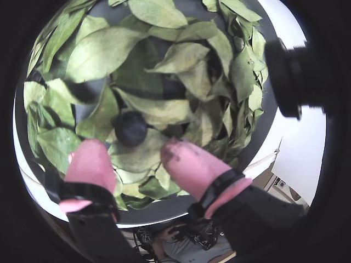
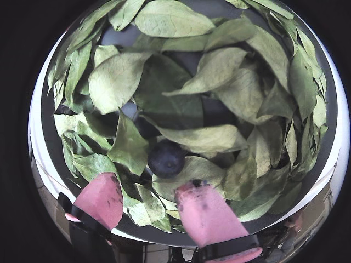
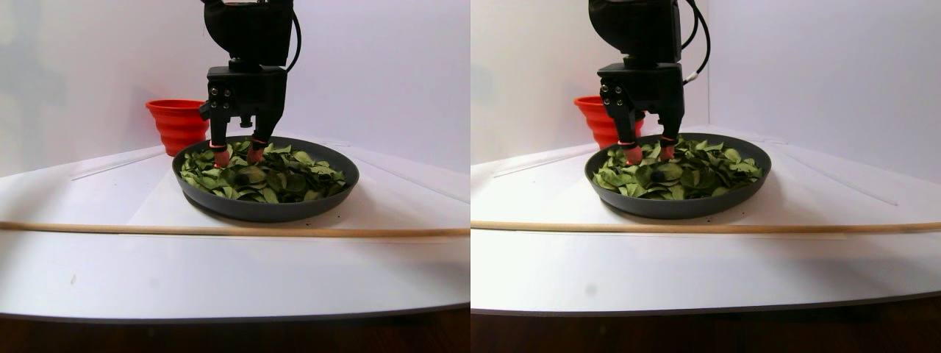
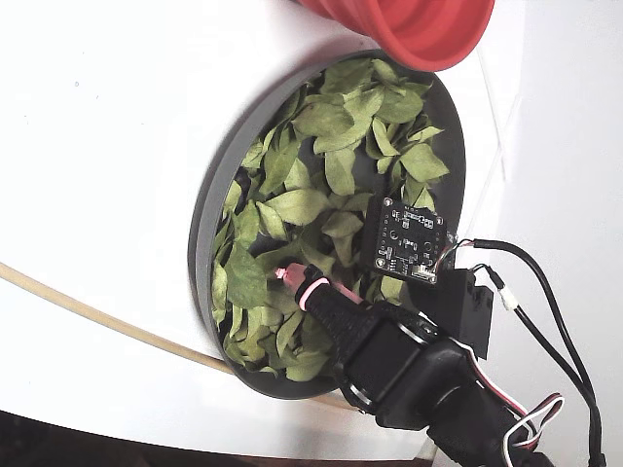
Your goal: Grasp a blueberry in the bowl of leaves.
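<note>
A dark blue-black blueberry (image 1: 130, 127) lies on the green leaves in the dark-grey bowl (image 1: 181, 205). It also shows in the other wrist view (image 2: 166, 158). My gripper (image 1: 131, 147) is open and empty. Its pink-tipped fingers (image 1: 90, 164) are low over the leaves, one on each side, with the berry just beyond the tips. In the other wrist view the gripper (image 2: 151, 186) stands the same way. In the stereo pair view the gripper (image 3: 235, 154) reaches down into the back left of the bowl (image 3: 265, 209). The fixed view shows the gripper (image 4: 292, 277) over the bowl (image 4: 209, 233). The berry is hidden in those two views.
A red ribbed cup (image 3: 176, 121) stands just behind the bowl and shows at the top of the fixed view (image 4: 409, 29). A thin wooden stick (image 3: 220, 230) lies across the white table in front of the bowl. A small circuit board (image 4: 409, 241) and cables ride on the arm.
</note>
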`<control>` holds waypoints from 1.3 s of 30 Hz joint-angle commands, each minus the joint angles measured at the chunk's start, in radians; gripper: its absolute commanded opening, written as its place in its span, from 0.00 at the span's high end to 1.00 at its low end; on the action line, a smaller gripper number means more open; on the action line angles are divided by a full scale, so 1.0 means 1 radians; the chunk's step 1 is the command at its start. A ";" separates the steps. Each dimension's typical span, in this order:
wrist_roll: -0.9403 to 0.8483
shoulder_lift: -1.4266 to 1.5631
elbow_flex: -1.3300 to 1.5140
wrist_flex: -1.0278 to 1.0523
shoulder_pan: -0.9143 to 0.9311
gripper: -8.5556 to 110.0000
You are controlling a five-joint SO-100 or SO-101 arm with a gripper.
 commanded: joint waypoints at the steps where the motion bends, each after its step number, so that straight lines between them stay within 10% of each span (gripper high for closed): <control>1: 0.000 0.087 0.000 -0.011 0.018 0.77; 39: 0.002 -0.124 -0.029 -0.158 0.035 0.77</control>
